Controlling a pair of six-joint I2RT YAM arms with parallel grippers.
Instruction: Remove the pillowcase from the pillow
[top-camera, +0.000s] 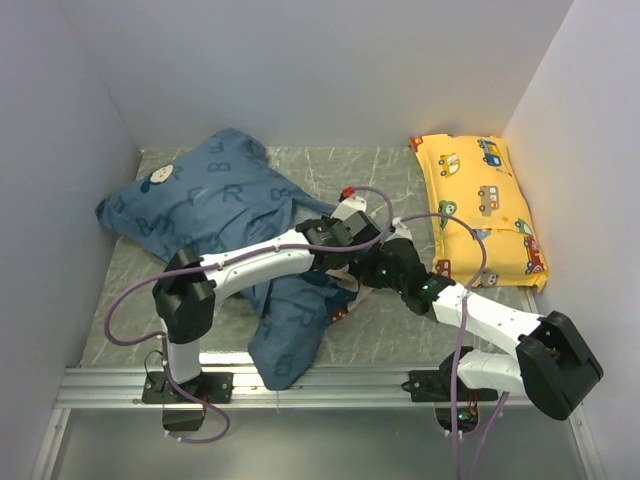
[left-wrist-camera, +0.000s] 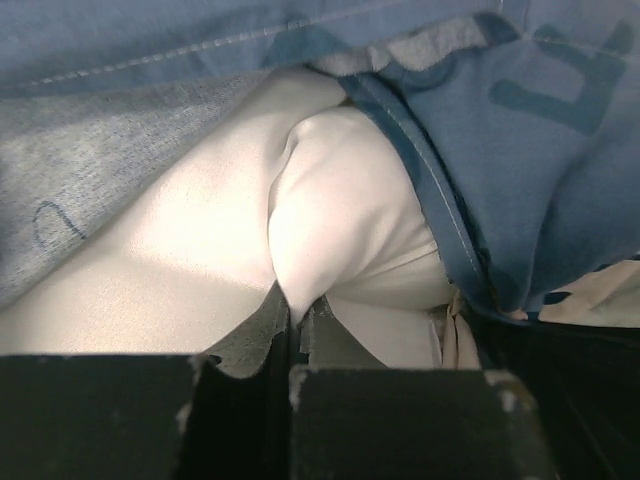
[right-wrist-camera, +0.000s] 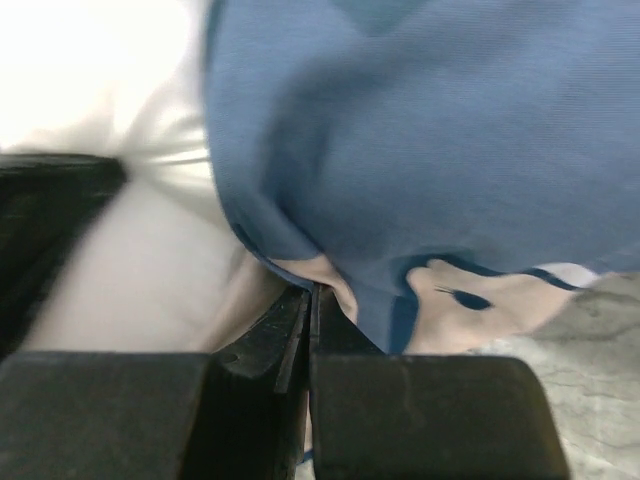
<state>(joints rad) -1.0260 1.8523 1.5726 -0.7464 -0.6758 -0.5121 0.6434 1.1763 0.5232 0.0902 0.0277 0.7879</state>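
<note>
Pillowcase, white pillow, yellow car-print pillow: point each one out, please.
pillowcase (top-camera: 215, 190): top external view, on its bulging upper-left part.
white pillow (left-wrist-camera: 340, 210): left wrist view, on the bunched fold by the opening.
yellow car-print pillow (top-camera: 480, 208): top external view, middle of its top face.

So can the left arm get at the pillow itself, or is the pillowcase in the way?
Likely yes: the left end effector looks shut on a fold of the pillow, which lies bare where the pillowcase gapes open around it.
</note>
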